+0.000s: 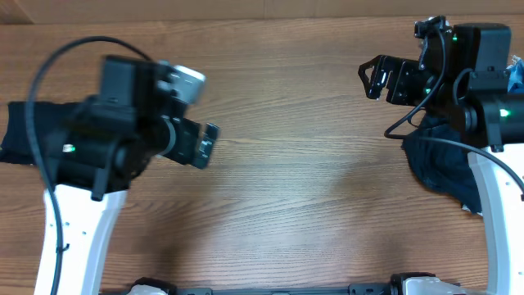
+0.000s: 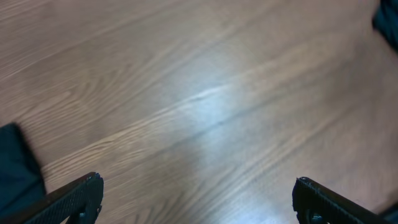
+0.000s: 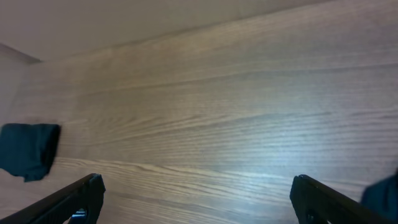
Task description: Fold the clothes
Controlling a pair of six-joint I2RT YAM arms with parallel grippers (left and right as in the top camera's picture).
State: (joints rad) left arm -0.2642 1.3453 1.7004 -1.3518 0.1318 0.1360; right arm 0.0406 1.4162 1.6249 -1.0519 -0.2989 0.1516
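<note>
The clothes lie in two places. A near-black garment [image 1: 15,131] rests at the table's left edge, mostly hidden under my left arm; it also shows as dark cloth [image 2: 15,171] and as a small folded shape [image 3: 28,150]. A rumpled dark blue garment [image 1: 438,168] lies at the right, under my right arm, with a bit of pale blue fabric [image 1: 516,75] at the right edge. My left gripper [image 1: 206,146] [image 2: 198,199] points right over bare wood, open and empty. My right gripper [image 1: 367,80] [image 3: 196,198] points left over bare wood, open and empty.
The wooden table [image 1: 295,164] stretches bare between the two grippers. A pale wall edge [image 3: 124,18] borders its far side in the right wrist view. Black cables [image 1: 49,74] loop from the left arm.
</note>
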